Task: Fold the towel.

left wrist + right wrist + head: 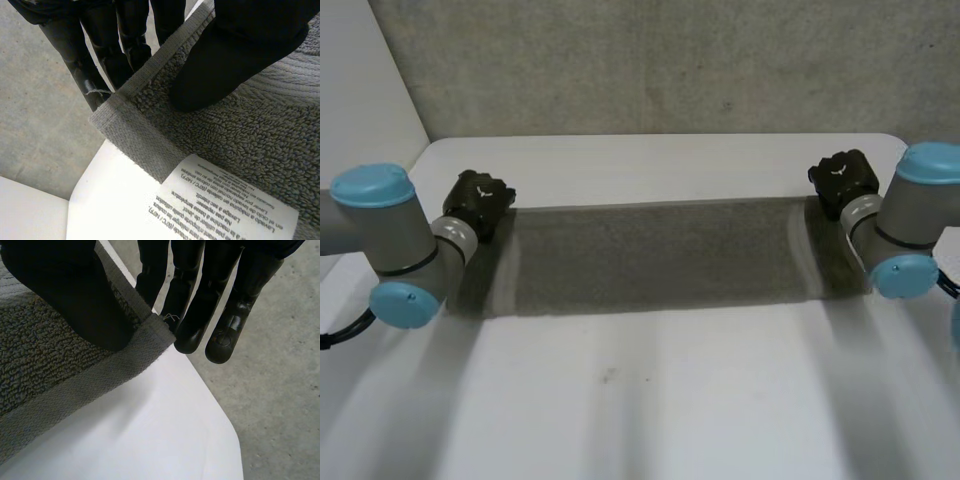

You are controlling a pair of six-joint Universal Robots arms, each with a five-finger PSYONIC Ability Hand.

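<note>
A dark grey towel (650, 255) stretches as a wide strip between my two hands over the white table (650, 400). My left hand (480, 200) pinches the towel's far left corner. In the left wrist view its thumb (235, 60) presses on the towel (240, 125) and its fingers (100, 65) reach beneath the hem. A white care label (225, 205) is sewn near that corner. My right hand (842, 180) grips the far right corner. There its thumb (75, 300) lies on the towel (40, 365), with its fingers (200, 315) under the edge.
The table's far edge and rounded corners (890, 140) lie just beyond the hands. A grey concrete wall (280, 390) shows past the table corner (220, 430). A rough grey wall (670, 60) stands behind the table. A wide bare stretch of table lies nearer the camera than the towel.
</note>
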